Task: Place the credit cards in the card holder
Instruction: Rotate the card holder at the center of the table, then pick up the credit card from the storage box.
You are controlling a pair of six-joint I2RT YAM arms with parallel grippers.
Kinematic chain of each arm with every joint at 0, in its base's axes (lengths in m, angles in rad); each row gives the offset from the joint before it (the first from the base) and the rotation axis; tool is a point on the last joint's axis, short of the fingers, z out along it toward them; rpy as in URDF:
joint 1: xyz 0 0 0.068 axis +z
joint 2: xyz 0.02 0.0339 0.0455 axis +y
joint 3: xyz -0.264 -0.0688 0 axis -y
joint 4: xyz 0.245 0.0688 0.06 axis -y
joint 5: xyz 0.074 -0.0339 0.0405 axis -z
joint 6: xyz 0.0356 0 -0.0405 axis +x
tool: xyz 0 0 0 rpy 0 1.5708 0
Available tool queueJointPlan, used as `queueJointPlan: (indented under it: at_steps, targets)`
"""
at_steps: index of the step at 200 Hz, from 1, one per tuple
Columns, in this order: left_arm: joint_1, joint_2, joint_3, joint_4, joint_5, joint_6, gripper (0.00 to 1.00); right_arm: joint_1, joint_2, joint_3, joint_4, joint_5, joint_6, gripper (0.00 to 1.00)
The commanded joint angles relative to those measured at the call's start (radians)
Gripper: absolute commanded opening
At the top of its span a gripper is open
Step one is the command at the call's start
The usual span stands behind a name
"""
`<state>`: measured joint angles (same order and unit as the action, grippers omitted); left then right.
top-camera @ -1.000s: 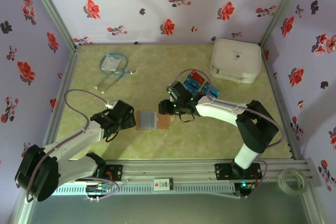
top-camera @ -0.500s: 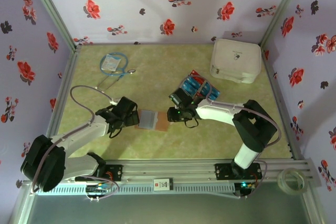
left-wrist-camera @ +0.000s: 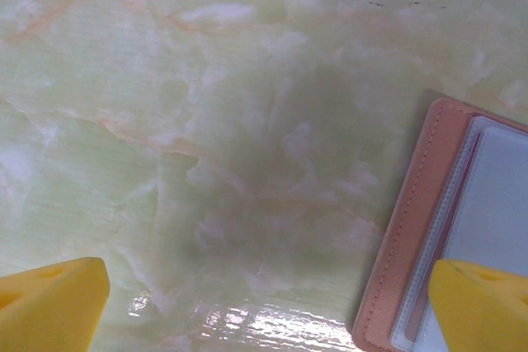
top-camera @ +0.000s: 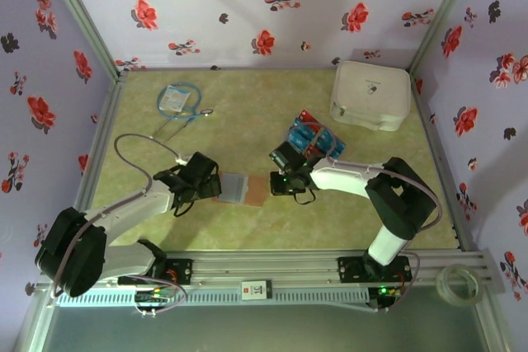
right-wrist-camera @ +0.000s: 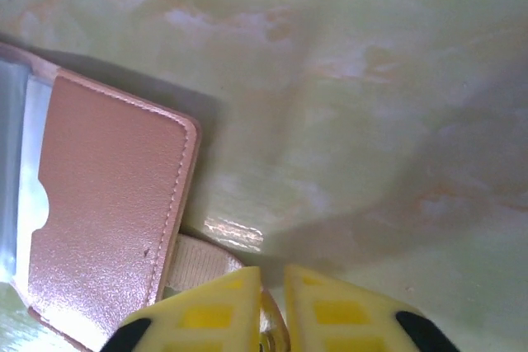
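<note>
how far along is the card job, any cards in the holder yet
Done: the card holder lies open on the table, no red or blue card showing in it. In hand: the right gripper, jaws almost together, looks pinched on its beige strap; the left gripper hovers open at the other edge. Left: the credit cards, piled behind the right arm, all need inserting.

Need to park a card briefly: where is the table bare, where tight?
Bare: the far middle, between the blue-and-white cable packet and the big white rounded case; also the near strip before the flat brown leather-like card holder. Tight: left gripper and right gripper flank the holder, red and blue credit cards piled behind.
</note>
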<state>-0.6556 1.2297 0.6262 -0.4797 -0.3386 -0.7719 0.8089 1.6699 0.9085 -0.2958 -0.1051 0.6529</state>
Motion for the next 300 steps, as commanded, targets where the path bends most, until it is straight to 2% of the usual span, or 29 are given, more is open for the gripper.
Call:
queueJointPlan:
  at_steps: [1,29,74,80,95,106,119,147,215,300]
  targets:
    - [-0.011,0.018,0.019,0.01,0.001,0.01,1.0,-0.018,-0.03,-0.001,0.012,0.009,-0.002,0.06]
    - [-0.021,0.025,0.021,0.013,0.0,0.008,1.0,-0.055,-0.053,-0.009,0.004,0.028,-0.011,0.0]
    - [-0.027,0.03,0.015,0.019,0.0,0.003,1.0,-0.127,-0.104,-0.042,-0.025,0.032,-0.043,0.02]
    - [-0.028,0.031,0.014,0.02,0.0,0.003,1.0,-0.133,-0.112,-0.042,-0.028,0.026,-0.045,0.05]
    - [-0.029,0.037,0.016,0.023,0.001,0.004,1.0,-0.139,-0.13,-0.026,-0.054,0.013,-0.062,0.24]
    - [-0.03,0.04,0.018,0.023,0.0,0.004,1.0,-0.139,-0.148,0.0,-0.088,0.013,-0.082,0.33]
    - [-0.031,0.045,0.021,0.024,0.002,0.007,1.0,-0.145,-0.172,0.045,-0.139,0.025,-0.116,0.39]
    - [-0.033,0.054,0.024,0.03,0.011,0.012,1.0,-0.19,-0.205,0.174,-0.286,0.133,-0.222,0.45]
    - [-0.037,0.067,0.022,0.037,0.02,0.013,1.0,-0.343,-0.106,0.386,-0.484,0.284,-0.457,0.44]
    - [-0.038,0.091,0.034,0.044,0.029,0.018,1.0,-0.355,-0.001,0.413,-0.494,0.348,-0.515,0.37]
